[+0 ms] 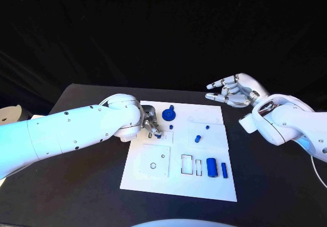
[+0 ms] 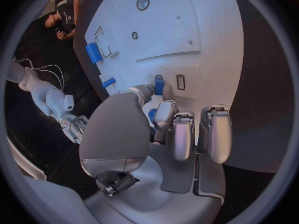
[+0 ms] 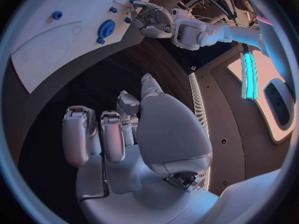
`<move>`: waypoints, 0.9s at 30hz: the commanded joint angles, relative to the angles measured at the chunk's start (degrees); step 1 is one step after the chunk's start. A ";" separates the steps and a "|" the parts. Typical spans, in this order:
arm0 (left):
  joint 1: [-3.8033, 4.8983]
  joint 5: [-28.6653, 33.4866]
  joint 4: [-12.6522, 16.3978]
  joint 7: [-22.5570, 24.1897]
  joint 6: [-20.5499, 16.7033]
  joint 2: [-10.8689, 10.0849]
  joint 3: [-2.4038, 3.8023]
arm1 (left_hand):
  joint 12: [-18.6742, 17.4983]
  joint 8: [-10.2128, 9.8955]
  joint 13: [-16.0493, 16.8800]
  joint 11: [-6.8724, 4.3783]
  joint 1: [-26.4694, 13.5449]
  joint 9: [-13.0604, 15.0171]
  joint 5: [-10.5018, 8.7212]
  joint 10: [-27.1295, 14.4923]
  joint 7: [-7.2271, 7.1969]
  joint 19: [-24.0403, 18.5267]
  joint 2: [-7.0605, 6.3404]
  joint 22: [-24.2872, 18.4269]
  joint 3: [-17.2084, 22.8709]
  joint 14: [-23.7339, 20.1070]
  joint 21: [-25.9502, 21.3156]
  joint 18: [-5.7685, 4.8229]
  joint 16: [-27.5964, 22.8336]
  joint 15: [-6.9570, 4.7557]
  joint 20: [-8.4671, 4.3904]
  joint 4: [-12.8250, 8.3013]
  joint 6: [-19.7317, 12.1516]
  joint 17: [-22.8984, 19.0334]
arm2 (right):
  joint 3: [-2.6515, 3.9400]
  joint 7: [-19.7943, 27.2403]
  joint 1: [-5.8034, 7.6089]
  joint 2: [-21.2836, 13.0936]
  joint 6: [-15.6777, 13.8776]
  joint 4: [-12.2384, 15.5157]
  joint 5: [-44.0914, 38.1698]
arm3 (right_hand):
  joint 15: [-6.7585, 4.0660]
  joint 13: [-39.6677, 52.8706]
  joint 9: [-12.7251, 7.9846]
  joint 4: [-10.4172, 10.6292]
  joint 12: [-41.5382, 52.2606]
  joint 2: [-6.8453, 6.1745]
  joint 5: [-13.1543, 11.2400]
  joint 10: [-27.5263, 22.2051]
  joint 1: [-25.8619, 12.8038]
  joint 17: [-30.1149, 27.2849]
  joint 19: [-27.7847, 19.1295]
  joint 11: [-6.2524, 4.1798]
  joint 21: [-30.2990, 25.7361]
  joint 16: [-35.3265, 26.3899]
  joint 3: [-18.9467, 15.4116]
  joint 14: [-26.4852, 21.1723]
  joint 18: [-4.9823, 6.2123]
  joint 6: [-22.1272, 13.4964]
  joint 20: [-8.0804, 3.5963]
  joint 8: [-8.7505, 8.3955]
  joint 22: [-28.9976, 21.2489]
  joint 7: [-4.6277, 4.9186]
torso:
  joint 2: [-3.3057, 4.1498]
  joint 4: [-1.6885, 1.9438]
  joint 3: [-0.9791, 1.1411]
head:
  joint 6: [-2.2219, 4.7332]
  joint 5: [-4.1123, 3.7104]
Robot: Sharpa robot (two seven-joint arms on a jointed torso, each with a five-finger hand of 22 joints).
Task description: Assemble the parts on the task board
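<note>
On task board (image 1: 204,184): eight blue parts (image 1: 212,167).

One white task board (image 1: 178,182) lies on one black table (image 1: 81,194). Eight blue parts show on it: one gear (image 1: 168,114), one large cylinder (image 1: 212,167), one thin bar (image 1: 224,170), one short peg (image 1: 197,138), three tiny pieces (image 1: 206,126) (image 1: 172,126), and one small block at the left hand's fingertips.

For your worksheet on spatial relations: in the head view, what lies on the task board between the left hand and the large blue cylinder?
Between the left hand and the large blue cylinder on the task board lie two rectangular cut-outs, seen in the head view.
</note>
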 commanded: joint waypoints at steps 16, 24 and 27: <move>-0.18 1.09 0.02 -2.29 3.45 0.06 -0.08 | 0.52 0.26 0.32 -0.14 -0.88 0.26 0.12 0.59 -0.23 4.00 0.39 11.20 9.69 5.95 -0.04 -0.35 0.18 0.25 0.29 -9.57 0.77 15.05 | 0.00 0.54 -0.05 -0.04 0.93 0.05 0.23 | -0.31 -0.05 0.07 -0.05 -0.21 0.66 0.34 -0.06 -0.06 11.66 0.15 -0.19 -0.26 -0.27 -0.32 5.21 -0.27 0.43 -0.36 -0.11 0.01 -0.15 | -0.03 0.00 0.04 | -0.26 0.07; -0.18 2.21 -1.18 -2.42 4.04 0.87 -0.08 | 1.16 0.41 1.01 -0.71 -3.75 0.85 -0.11 1.19 -1.05 4.10 0.98 11.40 9.18 5.95 0.06 -0.39 0.18 -0.17 0.01 -9.10 1.75 15.05 | 0.00 0.55 -0.05 -0.07 0.90 0.14 0.22 | -0.31 -0.05 0.07 -0.05 -0.21 0.66 0.34 -0.06 -0.06 11.66 0.15 -0.19 -0.26 -0.27 -0.32 5.21 -0.27 0.43 -0.36 -0.11 0.01 -0.15 | 0.00 -0.07 0.04 | -0.29 0.14; -0.20 2.57 -1.67 -2.45 4.31 1.16 -0.09 | 1.43 0.41 1.31 -0.96 -5.03 1.04 -0.17 1.39 -1.38 4.18 1.25 11.56 8.42 5.95 0.14 -0.43 0.18 -0.38 -0.16 -8.71 2.13 15.05 | 0.00 0.54 -0.05 -0.08 0.91 0.17 0.22 | -0.31 -0.05 0.07 -0.05 -0.21 0.66 0.34 -0.06 -0.06 11.66 0.15 -0.19 -0.26 -0.27 -0.32 5.21 -0.27 0.43 -0.36 -0.11 0.01 -0.15 | 0.00 -0.06 0.07 | -0.34 0.11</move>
